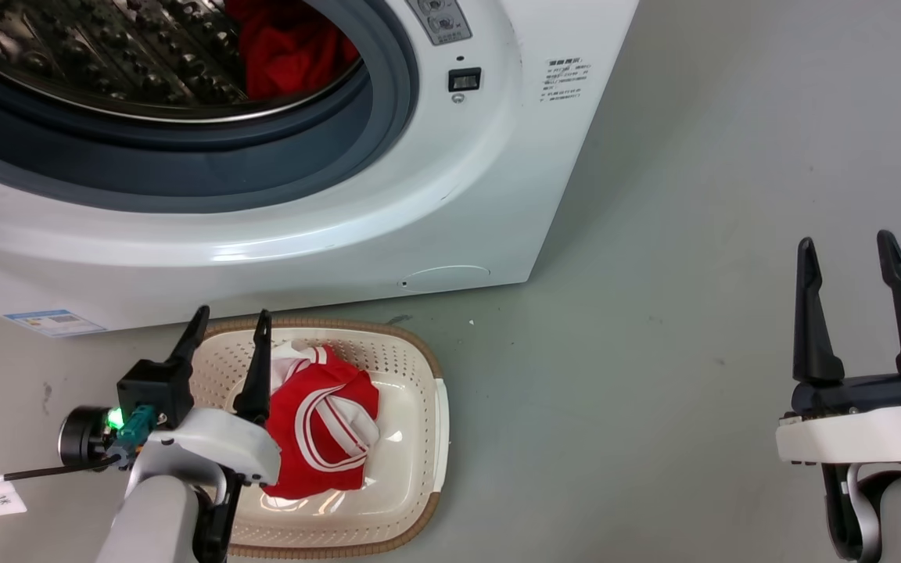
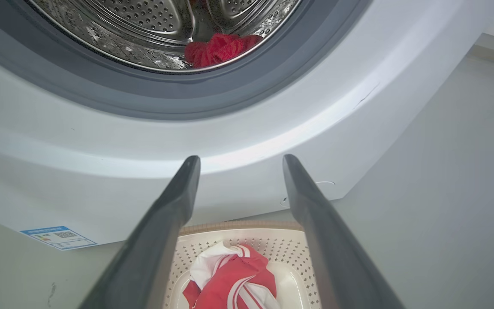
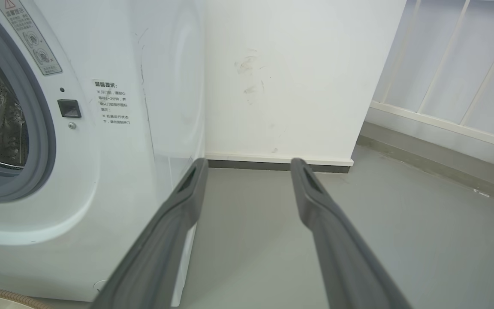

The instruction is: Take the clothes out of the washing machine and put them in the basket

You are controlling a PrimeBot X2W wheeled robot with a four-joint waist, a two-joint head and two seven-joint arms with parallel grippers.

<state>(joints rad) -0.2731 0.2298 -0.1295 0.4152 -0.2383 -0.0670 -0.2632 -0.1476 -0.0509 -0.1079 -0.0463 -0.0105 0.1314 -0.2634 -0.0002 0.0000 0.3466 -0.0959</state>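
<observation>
Left gripper (image 1: 231, 317): fingers parted, empty. Beneath and between them, crumpled red white-striped clothes (image 1: 325, 430) in perforated cream basket (image 1: 435, 414). Beyond the tips, a red bunch (image 1: 290, 47) in the washing machine (image 1: 419, 219). Right gripper (image 1: 845, 241): fingers parted, empty.

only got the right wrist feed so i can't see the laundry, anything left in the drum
Observer: Yes, a red cloth lies at the drum's right side.
Operator: anything in the basket yet
Observer: One striped garment, red with white trim, lies in the basket.
Operator: is the left hand holding anything
Observer: No, the left hand is open and empty, over the basket.
</observation>
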